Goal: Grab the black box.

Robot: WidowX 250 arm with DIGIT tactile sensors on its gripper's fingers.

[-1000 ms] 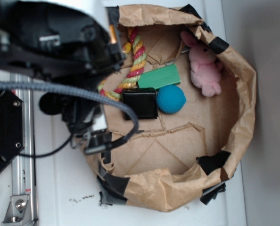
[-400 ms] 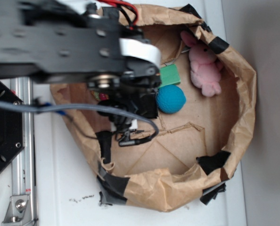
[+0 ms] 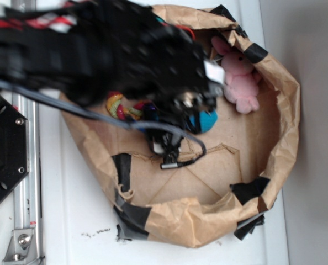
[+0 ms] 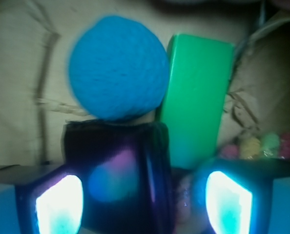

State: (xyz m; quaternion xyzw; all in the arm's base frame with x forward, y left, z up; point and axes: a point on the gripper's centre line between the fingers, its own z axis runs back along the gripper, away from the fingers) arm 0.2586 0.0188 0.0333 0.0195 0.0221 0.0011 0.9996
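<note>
Wrist view has my open gripper [image 4: 144, 197] straddling the box [image 4: 116, 178], empty; touching ball [image 4: 116, 73] may nudge it askew.

Black box [image 4: 116, 178] between open fingers [image 4: 59, 202] (blue ball [image 4: 116, 67] beyond)

Blurred arm [image 3: 98, 55] hides the black box in the exterior view and covers most of the blue ball [image 3: 208, 120]. Wrist view cuts off the black box [image 4: 118, 175] at the bottom edge.
</note>
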